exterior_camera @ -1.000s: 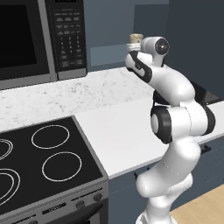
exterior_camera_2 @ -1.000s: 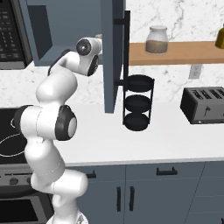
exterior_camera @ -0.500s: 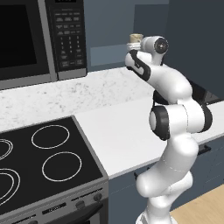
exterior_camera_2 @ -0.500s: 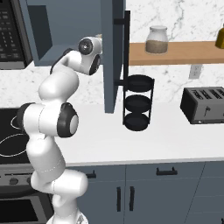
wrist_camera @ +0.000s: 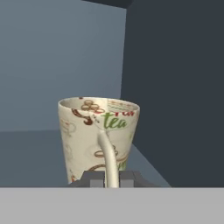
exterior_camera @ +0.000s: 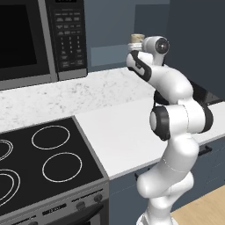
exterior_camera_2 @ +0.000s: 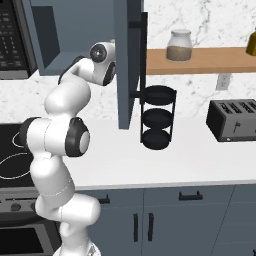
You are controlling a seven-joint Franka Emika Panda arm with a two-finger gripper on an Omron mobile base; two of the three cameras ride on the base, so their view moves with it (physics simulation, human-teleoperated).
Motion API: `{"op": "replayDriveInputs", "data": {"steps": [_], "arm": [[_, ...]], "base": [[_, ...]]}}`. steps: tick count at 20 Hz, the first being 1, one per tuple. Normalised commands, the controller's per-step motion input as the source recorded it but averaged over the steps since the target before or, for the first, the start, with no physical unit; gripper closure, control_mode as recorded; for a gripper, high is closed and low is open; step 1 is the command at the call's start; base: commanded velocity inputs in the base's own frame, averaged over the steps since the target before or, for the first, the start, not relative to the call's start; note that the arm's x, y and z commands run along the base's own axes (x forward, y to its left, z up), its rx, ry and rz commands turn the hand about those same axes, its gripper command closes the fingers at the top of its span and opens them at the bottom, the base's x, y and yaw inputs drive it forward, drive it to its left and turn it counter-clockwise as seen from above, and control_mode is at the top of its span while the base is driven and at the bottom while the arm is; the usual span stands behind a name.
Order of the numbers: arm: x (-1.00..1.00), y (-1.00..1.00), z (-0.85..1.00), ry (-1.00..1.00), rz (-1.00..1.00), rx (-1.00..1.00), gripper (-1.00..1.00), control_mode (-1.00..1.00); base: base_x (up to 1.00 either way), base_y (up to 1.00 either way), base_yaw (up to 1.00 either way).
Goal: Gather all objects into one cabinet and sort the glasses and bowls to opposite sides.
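Observation:
A cream-beige mug (wrist_camera: 98, 135) with brown print and the word "tea" stands upright on the shelf inside the slate cabinet (wrist_camera: 175, 87). Its loop handle faces me. In the hand view my gripper (wrist_camera: 110, 178) is shut on that handle, one fingertip on each side of it. From the left base view the mug's rim (exterior_camera: 138, 38) shows just past my wrist, inside the open cabinet (exterior_camera: 110, 50). The right base view shows my hand reaching into the cabinet (exterior_camera_2: 65, 35), beside its open door (exterior_camera_2: 127, 65) with the long black bar handle.
The black microwave (exterior_camera: 26, 39) hangs left of the cabinet, above the stove (exterior_camera: 39, 158). On the white counter (exterior_camera_2: 165, 160) stand a black tiered rack (exterior_camera_2: 156, 117) and a toaster (exterior_camera_2: 232, 119). A jar (exterior_camera_2: 179, 46) sits on the wooden shelf.
The arm has stayed almost still at the cabinet. The fingers have closed onto the mug's handle.

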Motion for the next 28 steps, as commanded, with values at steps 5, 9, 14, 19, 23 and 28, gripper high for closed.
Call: {"op": "replayDriveInputs", "data": {"steps": [5,9,14,19,23,28], "arm": [[0.01,0.00,0.01,0.04,-0.02,0.00,1.00,-1.00],[0.00,0.00,0.00,0.00,-0.03,0.00,1.00,-1.00],[0.00,0.00,0.00,0.00,-0.04,0.00,1.00,-1.00],[0.00,0.00,0.00,0.00,-0.02,0.01,1.00,-1.00],[-0.02,0.12,0.00,0.00,0.09,0.05,1.00,-1.00],[-0.38,0.05,0.05,-0.01,0.15,0.09,1.00,-1.00]], "base": [[0.00,0.00,0.00],[0.00,0.00,0.00],[0.00,0.00,0.00],[0.00,0.00,0.00],[0.00,0.00,0.00],[0.00,0.00,0.00]]}}
